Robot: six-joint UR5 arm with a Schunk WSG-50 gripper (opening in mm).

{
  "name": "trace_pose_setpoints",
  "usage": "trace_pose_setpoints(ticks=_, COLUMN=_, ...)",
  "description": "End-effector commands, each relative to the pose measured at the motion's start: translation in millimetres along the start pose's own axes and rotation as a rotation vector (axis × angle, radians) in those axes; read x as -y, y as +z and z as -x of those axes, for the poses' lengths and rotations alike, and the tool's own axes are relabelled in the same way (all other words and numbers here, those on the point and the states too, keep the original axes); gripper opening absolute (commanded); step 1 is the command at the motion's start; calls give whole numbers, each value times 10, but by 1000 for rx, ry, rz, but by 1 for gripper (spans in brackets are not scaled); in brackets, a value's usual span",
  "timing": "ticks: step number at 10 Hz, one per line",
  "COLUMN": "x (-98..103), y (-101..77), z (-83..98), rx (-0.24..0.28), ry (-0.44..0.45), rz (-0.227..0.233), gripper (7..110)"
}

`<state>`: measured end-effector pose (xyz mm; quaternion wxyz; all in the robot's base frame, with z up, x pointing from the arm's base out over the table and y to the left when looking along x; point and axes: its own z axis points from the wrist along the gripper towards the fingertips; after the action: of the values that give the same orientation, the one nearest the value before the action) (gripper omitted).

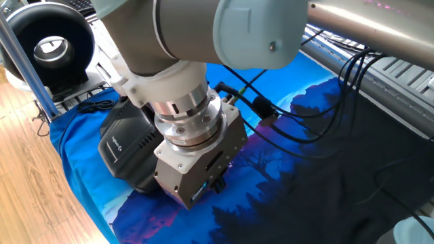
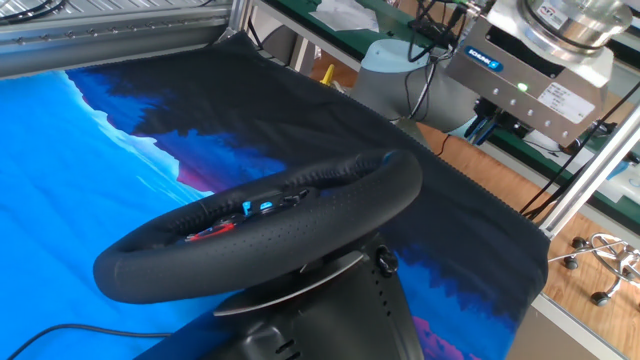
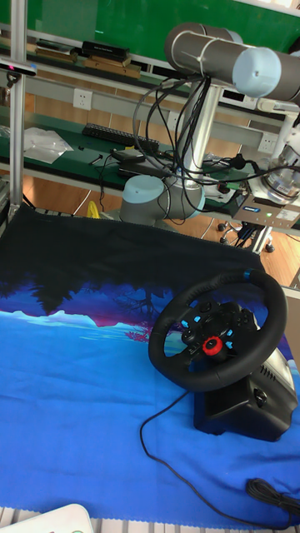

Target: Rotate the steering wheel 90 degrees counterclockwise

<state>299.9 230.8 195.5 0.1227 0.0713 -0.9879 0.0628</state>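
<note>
The black round steering wheel (image 3: 219, 340) with the blue stripe at the top of its rim and a red button in the hub sits on its bulky black base (image 3: 250, 404), on the right side of the table, on the blue printed landscape cloth (image 3: 75, 391). A black cable (image 3: 179, 470) trails off the base toward the near edge. The robot's hand (image 2: 495, 115) hangs in the air off to the far right of the wheel, well apart from the rim and touching nothing. Only the grey body with its green light shows properly, so whether the fingers are spread or closed can't be told. In one fixed view, the big grey arm (image 1: 190, 41) blocks most of the wheel.
</note>
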Motion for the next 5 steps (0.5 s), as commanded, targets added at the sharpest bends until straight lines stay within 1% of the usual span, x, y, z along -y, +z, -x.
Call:
trace_pose_setpoints(ticks=1, x=-59, y=-13, z=-30, rx=-4, ry=28, rz=19, gripper=7)
trace_pose_setpoints(ticks=4, x=-37, y=-21, z=-52, rx=-4, ry=14, rz=8, gripper=7)
trace_pose_setpoints(ticks=5, x=-39, y=-39, z=-33, rx=12, ry=12, rz=10, gripper=7)
